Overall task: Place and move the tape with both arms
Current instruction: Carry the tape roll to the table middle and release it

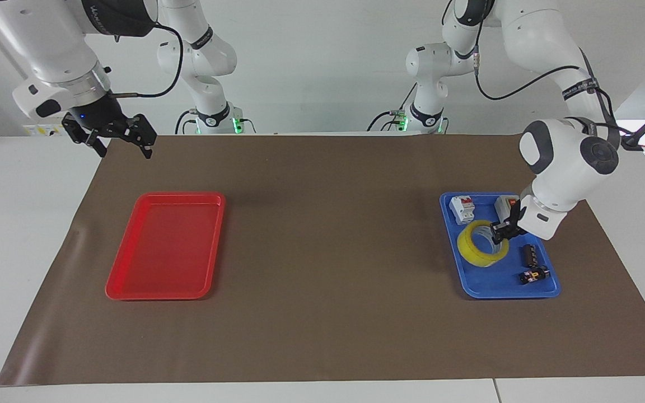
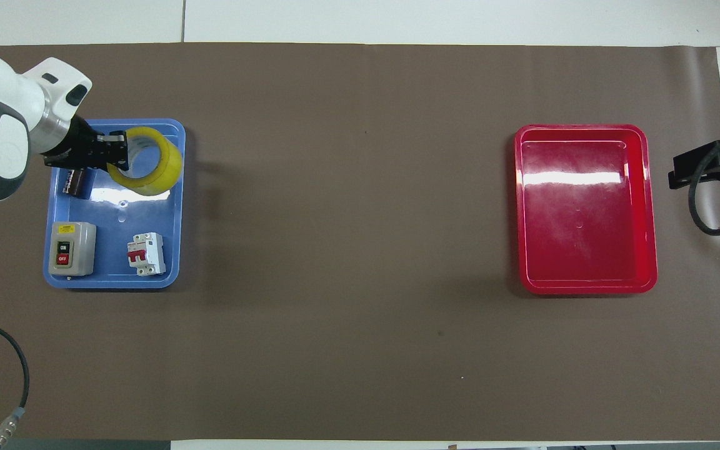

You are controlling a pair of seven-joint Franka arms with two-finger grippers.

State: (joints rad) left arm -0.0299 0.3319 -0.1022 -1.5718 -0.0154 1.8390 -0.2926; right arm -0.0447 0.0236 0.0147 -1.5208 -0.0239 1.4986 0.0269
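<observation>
Tape (image 1: 482, 250) pinched, tilted, by left end effector (image 1: 503, 230) over blue tray (image 1: 510, 288); right end effector (image 1: 111, 134) spread.

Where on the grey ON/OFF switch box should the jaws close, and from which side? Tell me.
Grip the switch box across its two long plain side walls, coming straight down from above. It lies flat in the blue tray with its buttons facing up, so the sides are the only parallel faces. There is open tray floor between it and the circuit breaker for one finger; the tray wall sits close on the outer side.
</observation>
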